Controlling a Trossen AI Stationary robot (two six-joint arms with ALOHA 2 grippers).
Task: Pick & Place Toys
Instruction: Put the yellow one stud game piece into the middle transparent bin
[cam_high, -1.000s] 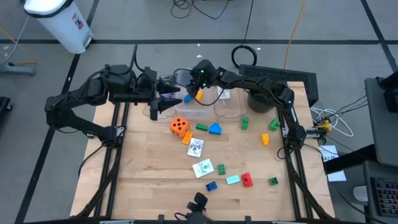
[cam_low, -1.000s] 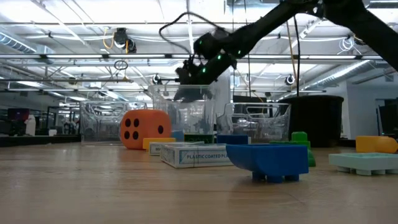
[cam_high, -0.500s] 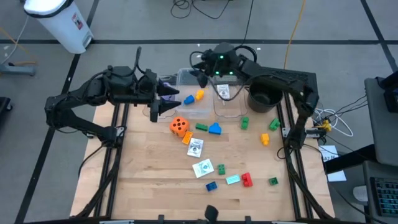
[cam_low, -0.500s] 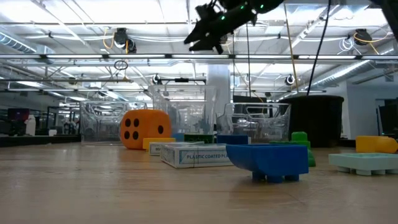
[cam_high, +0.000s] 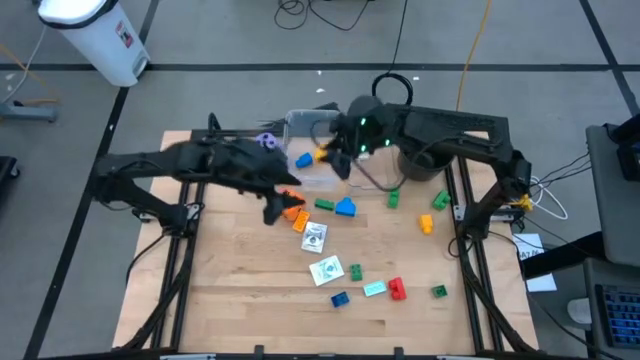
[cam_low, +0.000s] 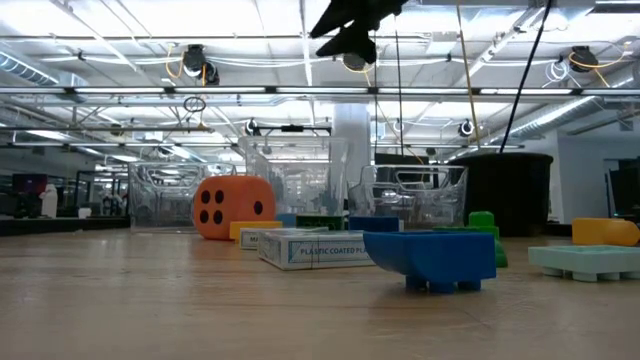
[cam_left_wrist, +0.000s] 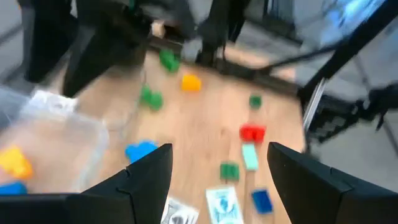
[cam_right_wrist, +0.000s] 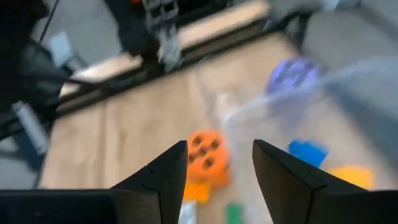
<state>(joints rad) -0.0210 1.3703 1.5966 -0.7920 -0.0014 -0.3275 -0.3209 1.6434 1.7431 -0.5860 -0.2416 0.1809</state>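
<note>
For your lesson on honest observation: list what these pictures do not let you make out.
- Print on the white cards: too small in the high view.
- Orange die: partly hidden under the left claw in the high view.
- Contents of the clear tub: low view shows only glare.
- Purple die: blurred in the right wrist view.
- Black pot's inside: dark and partly covered by the right arm.
</note>
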